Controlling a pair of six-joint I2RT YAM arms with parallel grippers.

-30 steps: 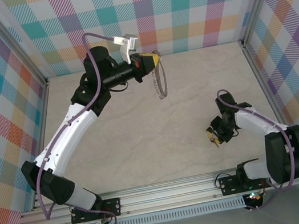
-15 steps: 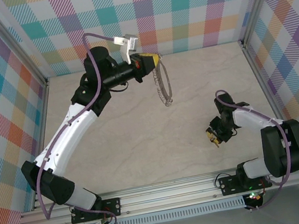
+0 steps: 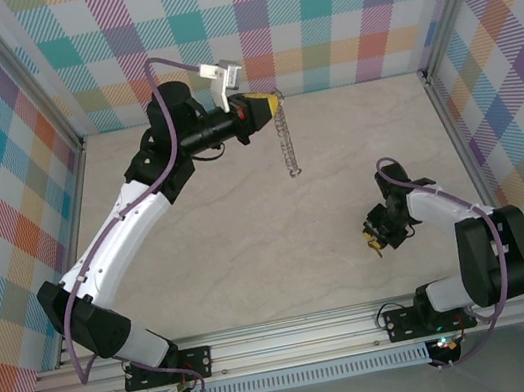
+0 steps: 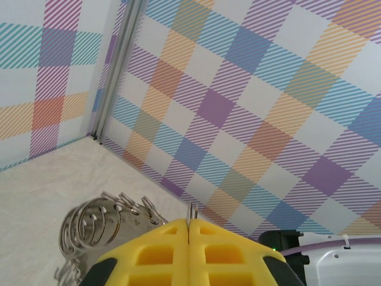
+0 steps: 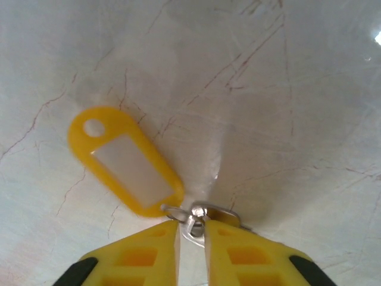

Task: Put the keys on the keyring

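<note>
Keyring hangs from far-stretched left fingers | right fingers low, astride key

From where I stand, no writing, number or brand mark can be read anywhere. The one label in sight is the white insert in the yellow key tag, lying on the counter left of centre in the right wrist view, and it is blank. The checked walls carry only coloured pattern.
</note>
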